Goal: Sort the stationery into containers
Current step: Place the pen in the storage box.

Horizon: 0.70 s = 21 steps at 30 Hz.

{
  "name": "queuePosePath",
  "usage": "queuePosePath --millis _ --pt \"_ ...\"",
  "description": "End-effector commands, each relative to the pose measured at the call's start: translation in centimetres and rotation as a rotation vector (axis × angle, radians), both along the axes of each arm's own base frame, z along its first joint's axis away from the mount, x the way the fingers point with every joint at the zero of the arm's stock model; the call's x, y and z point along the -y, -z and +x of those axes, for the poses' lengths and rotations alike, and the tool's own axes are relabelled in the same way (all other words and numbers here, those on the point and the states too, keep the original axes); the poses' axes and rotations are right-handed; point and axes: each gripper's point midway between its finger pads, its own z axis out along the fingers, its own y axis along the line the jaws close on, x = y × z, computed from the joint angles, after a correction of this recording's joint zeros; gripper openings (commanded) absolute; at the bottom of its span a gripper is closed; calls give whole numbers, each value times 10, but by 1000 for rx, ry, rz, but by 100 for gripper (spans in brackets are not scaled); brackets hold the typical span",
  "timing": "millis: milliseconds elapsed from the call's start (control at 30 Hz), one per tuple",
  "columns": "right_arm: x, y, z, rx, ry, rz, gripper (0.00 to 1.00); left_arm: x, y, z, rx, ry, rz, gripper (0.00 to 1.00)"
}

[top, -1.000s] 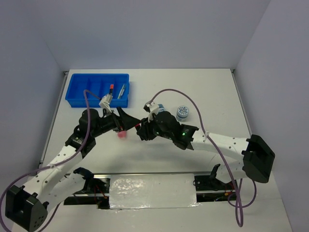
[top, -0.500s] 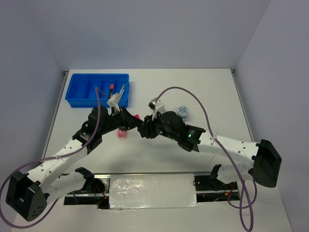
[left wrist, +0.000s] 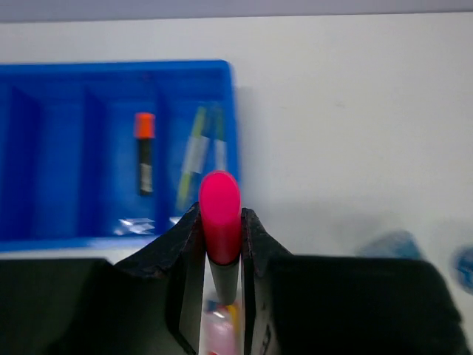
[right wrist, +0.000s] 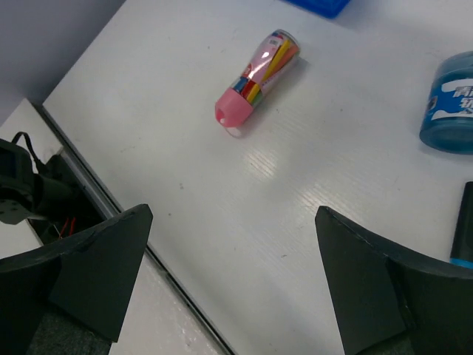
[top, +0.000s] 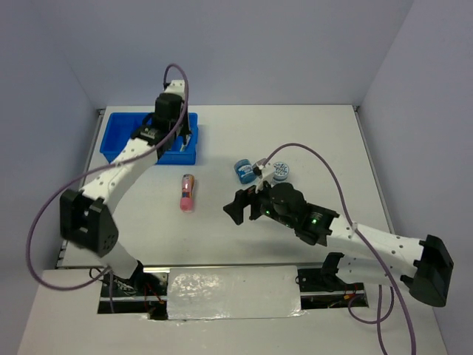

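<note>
The left claw pinches a pink-tipped marker above the blue tray, upper left of the top view. Next it likely needs to line up with a slot and let go. The right claw is spread, empty.

Round blue plastic jar and short black blue-ended marker both cut off at right-wrist view's right edge.

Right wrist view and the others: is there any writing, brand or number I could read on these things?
Blue jar: white characters on the label, too blurred to read.
Orange-ended marker in the blue tray: pale label, too small to read.
Pink tube, pink-ended marker: no writing shows.
Nothing legible anywhere.
</note>
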Motion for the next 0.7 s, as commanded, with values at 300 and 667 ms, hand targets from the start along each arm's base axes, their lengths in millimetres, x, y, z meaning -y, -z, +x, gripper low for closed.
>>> queuePosePath --millis 300,667 --pt "65 -26 -35 75 7 38 100 -115 44 130 -13 -115 341 12" --pt "81 -47 -45 86 21 101 100 -124 96 146 -69 -146 325 78"
